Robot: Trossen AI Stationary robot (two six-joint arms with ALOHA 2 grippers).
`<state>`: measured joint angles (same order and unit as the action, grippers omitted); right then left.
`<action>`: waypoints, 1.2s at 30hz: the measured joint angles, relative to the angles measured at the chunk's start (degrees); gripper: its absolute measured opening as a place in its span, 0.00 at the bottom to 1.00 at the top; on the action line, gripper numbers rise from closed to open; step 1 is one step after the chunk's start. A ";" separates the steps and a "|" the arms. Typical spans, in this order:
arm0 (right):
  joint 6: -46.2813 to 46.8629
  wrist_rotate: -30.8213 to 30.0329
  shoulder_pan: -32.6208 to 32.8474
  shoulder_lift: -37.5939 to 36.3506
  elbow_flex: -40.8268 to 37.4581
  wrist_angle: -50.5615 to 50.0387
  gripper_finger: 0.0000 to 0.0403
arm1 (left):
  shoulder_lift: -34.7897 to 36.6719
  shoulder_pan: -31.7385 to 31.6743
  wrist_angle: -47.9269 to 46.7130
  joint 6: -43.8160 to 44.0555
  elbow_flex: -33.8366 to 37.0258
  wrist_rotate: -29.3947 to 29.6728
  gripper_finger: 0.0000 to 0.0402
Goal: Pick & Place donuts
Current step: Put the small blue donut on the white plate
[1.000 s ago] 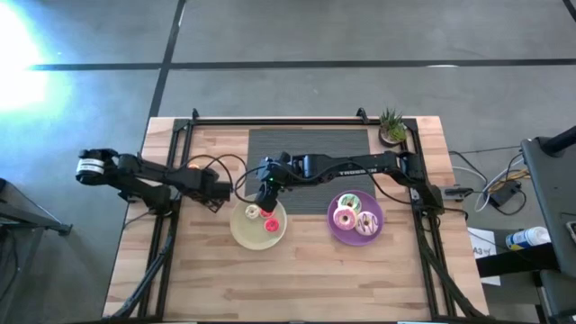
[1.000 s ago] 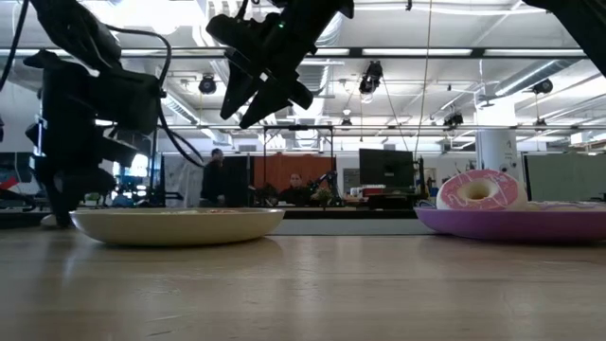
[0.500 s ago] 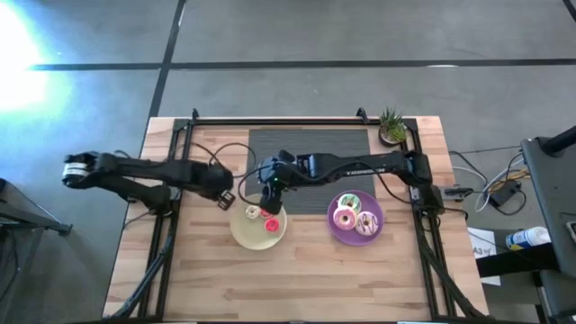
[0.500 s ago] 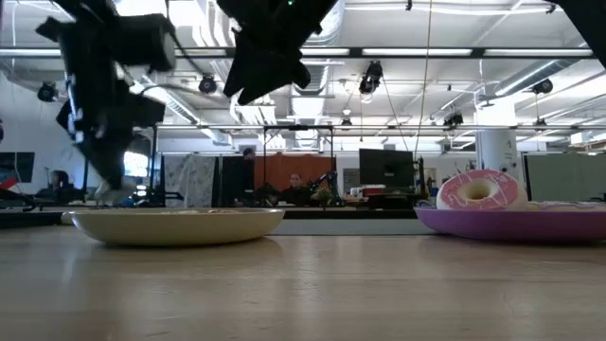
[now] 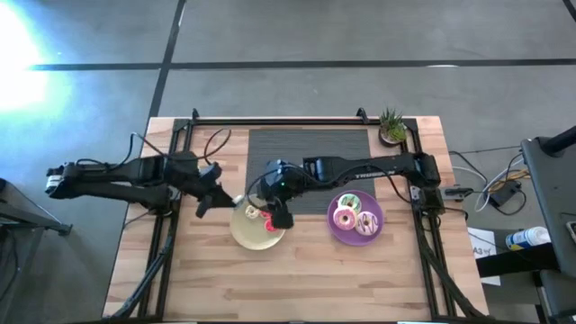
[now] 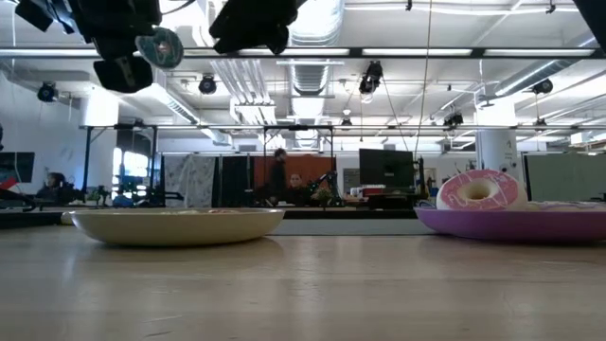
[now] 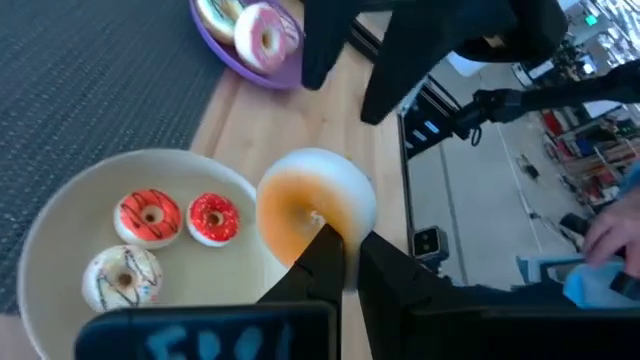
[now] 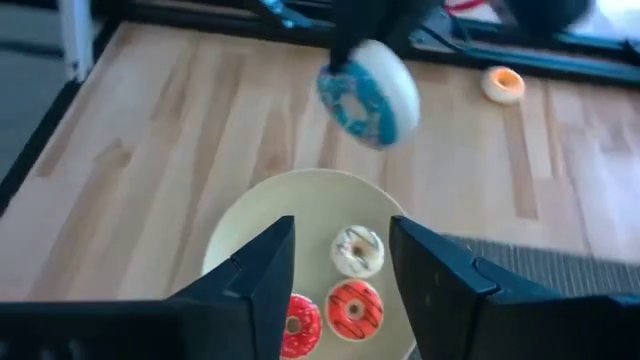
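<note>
The left gripper [image 7: 345, 262] hangs above the left edge of the cream plate [image 5: 243, 232], its jaws closed on a donut [image 7: 316, 205] that shows orange on one face and blue icing on the other in the right wrist view [image 8: 368, 92]. The right gripper [image 8: 340, 262] hovers over the same plate from the far right side, jaws partly open and holding nothing. Three small donuts lie in the plate: a cream one [image 7: 125, 277], an orange-red one [image 7: 149, 216] and a red one [image 7: 213, 218], close together. On the purple plate [image 5: 340, 236], to the right on the wooden counter [image 5: 315, 279], sit larger donuts, a pink one [image 5: 344, 218] among them. One tiny orange donut [image 8: 503, 84] lies alone on the counter, well apart from the plates.
</note>
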<state>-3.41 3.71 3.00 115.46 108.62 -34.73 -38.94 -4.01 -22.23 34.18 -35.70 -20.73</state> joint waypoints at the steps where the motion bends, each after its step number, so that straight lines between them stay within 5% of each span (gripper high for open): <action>1: -1.05 -0.02 0.20 0.00 0.00 0.19 0.40 | -0.25 0.00 0.11 0.07 0.07 -0.84 0.00; 16: -9.85 -0.37 0.47 0.00 0.11 3.33 0.69 | -11.26 0.15 10.44 1.12 -0.13 -7.44 0.00; 36: -5.46 -0.20 0.49 0.00 0.00 0.56 0.55 | -18.44 -1.14 10.68 -4.09 -5.43 -7.78 0.00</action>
<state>-8.87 3.51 3.49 115.46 108.62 -34.17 -57.39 -5.15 -11.55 30.09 -41.12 -28.51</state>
